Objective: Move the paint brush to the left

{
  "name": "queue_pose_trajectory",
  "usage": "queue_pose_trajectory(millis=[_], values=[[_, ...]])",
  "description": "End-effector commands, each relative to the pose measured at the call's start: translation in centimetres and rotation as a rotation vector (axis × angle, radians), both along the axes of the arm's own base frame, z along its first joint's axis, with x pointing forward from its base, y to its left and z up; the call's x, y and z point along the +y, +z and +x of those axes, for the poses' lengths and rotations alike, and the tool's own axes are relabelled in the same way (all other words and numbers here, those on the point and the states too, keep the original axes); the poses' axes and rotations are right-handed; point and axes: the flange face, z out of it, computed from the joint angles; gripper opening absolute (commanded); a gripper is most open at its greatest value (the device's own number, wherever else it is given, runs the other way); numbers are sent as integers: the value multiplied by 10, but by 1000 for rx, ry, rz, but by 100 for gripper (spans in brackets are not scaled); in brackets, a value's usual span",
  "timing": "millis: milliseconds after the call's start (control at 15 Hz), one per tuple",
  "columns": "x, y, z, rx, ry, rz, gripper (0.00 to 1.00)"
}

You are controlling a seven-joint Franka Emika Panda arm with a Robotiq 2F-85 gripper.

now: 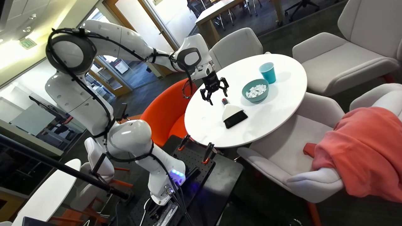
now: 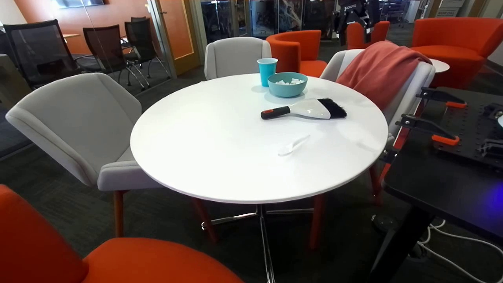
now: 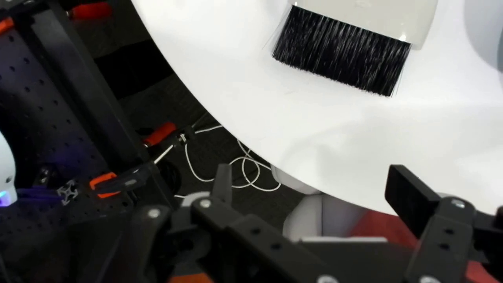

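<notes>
Brush (image 2: 309,109) on table (image 2: 212,149), between bowl (image 2: 287,89) and probable spoon (image 2: 290,147), cup (image 2: 267,72) beside bowl

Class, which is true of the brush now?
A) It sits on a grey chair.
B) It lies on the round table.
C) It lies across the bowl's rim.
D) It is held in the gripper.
B: both exterior views show the brush lying on the round white table, and the gripper stands open with nothing between its jaws.
</notes>
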Motion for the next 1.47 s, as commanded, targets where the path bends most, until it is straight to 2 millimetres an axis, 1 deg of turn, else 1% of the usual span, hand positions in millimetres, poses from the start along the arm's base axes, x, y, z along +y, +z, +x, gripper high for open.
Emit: queue_pose_trajectory(millis=[0,200,333,467,667,800,867,1000,1200,1400], values=[[31,-23,10,-105,-5,-12,100],[63,-51,23,-214,-28,4,100],[77,-69,32,-265,-48,26,100],[86,-83,41,-285,-75,61,100],[95,-99,57,-276,-115,107,100],[100,-108,69,-269,-125,129,100],[99,-102,55,-266,-116,102,100],[100,-108,63,-266,-123,109,100],[100,-111,66,-265,-123,109,100],[113,-119,69,-275,-136,117,100]])
